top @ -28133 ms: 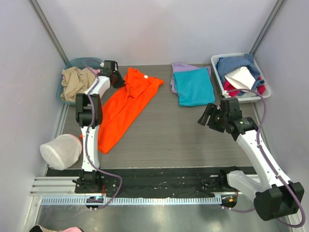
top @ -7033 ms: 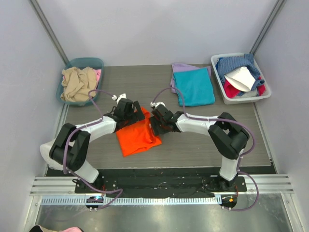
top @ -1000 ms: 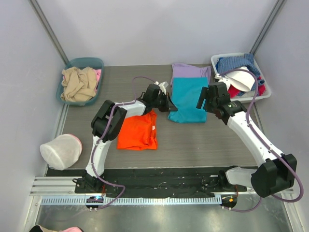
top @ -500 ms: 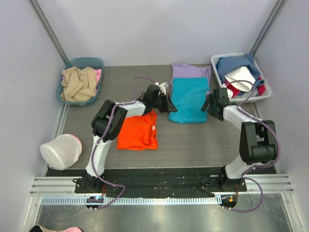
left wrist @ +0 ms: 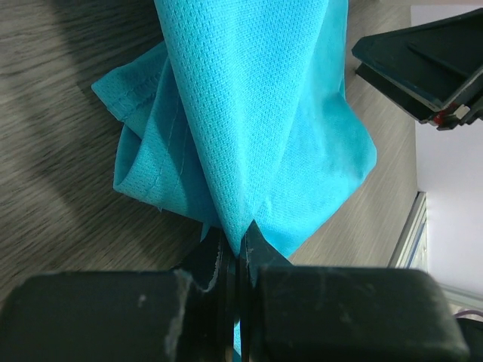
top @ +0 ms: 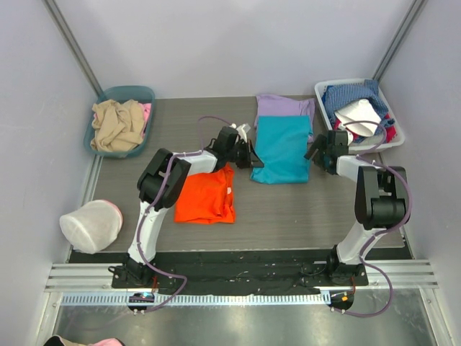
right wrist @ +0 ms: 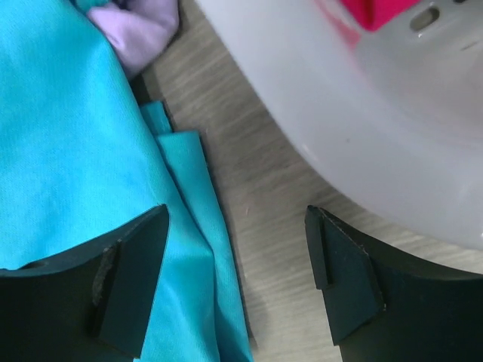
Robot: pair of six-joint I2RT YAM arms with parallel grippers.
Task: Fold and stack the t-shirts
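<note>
The folded orange t-shirt (top: 207,195) lies flat left of centre on the table. The folded teal t-shirt (top: 282,148) lies to its upper right, and the lavender t-shirt (top: 284,107) shows behind it. My left gripper (top: 250,160) is shut on the teal shirt's (left wrist: 256,105) near left corner, the cloth pinched between its fingertips (left wrist: 235,241). My right gripper (top: 315,153) stands open at the teal shirt's right edge, over the bare table beside the teal cloth (right wrist: 83,173). A lavender fold (right wrist: 143,30) shows at the top of the right wrist view.
A white bin (top: 328,122) of mixed clothes stands at the back right, its wall (right wrist: 355,113) close beside my right gripper. A teal basket (top: 137,92) with beige cloth sits at the back left. A white mesh bag (top: 90,225) lies near the front left.
My right arm has swung in and lowered its gripper to the teal shirt's right edge. The left gripper has moved across to the teal shirt, and the orange shirt has been folded.
</note>
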